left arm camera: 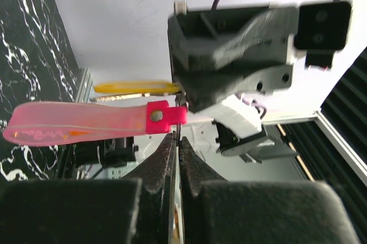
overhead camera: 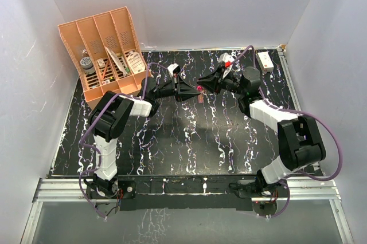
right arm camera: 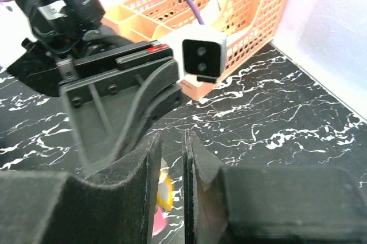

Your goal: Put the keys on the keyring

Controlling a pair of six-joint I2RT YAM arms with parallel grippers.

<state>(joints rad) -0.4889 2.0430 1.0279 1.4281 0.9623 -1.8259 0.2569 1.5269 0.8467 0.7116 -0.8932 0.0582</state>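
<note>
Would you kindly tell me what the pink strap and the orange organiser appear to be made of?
The pink strap looks like soft, glossy, translucent plastic or silicone, since light glows through it. The orange organiser seems to be rigid matte plastic, judging by its walls moulded as a fine lattice.

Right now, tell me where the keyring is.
In the top view the keyring is held over the far middle of the table, pinched in the left gripper, tip to tip with the right gripper.

Rack (overhead camera: 109,55) far-L on table (overhead camera: 189,141), box (overhead camera: 265,61) far-R, keyring (left arm camera: 86,122) mid, above table.
</note>
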